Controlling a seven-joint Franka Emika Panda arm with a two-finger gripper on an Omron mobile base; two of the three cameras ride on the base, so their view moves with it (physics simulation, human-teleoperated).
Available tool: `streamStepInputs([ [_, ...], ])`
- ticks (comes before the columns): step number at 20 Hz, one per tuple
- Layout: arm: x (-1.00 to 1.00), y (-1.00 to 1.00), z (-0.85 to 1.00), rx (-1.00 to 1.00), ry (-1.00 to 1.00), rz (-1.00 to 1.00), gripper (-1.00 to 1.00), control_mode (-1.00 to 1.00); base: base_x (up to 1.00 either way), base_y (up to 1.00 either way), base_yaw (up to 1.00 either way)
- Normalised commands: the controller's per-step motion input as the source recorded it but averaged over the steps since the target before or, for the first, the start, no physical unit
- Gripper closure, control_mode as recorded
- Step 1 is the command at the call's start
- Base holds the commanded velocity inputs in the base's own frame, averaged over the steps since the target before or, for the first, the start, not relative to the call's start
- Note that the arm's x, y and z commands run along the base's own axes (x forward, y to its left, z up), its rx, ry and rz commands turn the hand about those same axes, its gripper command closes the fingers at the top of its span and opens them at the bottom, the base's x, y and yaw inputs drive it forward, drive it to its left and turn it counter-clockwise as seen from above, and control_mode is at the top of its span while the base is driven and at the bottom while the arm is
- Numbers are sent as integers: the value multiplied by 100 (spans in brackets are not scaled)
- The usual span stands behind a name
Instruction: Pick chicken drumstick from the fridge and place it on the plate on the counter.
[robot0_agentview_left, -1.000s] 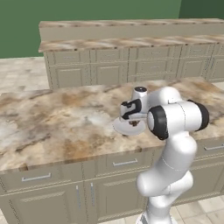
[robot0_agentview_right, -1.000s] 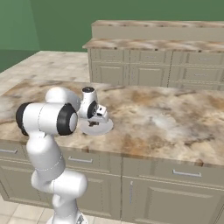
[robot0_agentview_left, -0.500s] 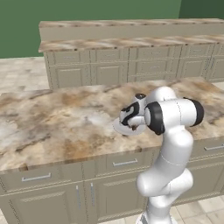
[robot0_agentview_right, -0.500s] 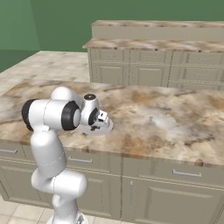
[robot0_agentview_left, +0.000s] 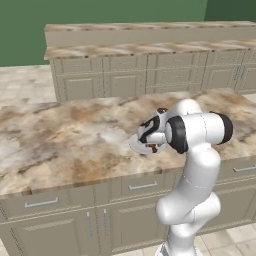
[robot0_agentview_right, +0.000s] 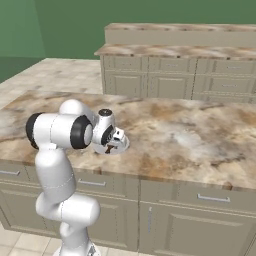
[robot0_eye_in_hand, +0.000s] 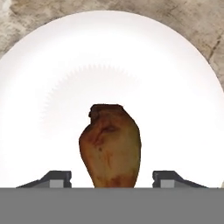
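One chicken drumstick (robot0_eye_in_hand: 111, 146) lies at six o'clock on the plate (robot0_eye_in_hand: 175, 87); my claw (robot0_eye_in_hand: 112, 178) stands open, fingertips clear of it.

I see the arm folded forward from its base, elbow high, wrist bent down. Gripper (robot0_eye_in_hand: 112, 180) points down at a slant, fingertips (robot0_eye_in_hand: 56, 178) spread well apart at 6 o'clock, jaws gripping nothing.

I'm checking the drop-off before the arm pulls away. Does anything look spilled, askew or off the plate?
Nothing stands out. The chicken drumstick sits within the plate, inside its rim, between the open gripper's tips with a gap on each side. The plate sits flat on the counter; no spill shows.
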Motion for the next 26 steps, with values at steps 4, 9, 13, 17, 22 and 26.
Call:
streamStepInputs([
  [4, -2, 4, 26, -5, 3, -1, -100, -100, 0, 0, 0],
  [9, -31, 8, 95, -2, 5, -4, -100, -100, 0, 0, 0],
  [13, -68, 7, 100, 0, 16, -13, -100, -100, 0, 0, 0],
  [17, -78, 0, 100, 2, 19, -20, -100, -100, 0, 0, 0],
  [22, -98, 9, 77, 2, 21, -13, -100, -100, 0, 0, 0],
  [26, -94, 37, 48, 0, 21, -3, -100, -100, 0, 0, 0],
])
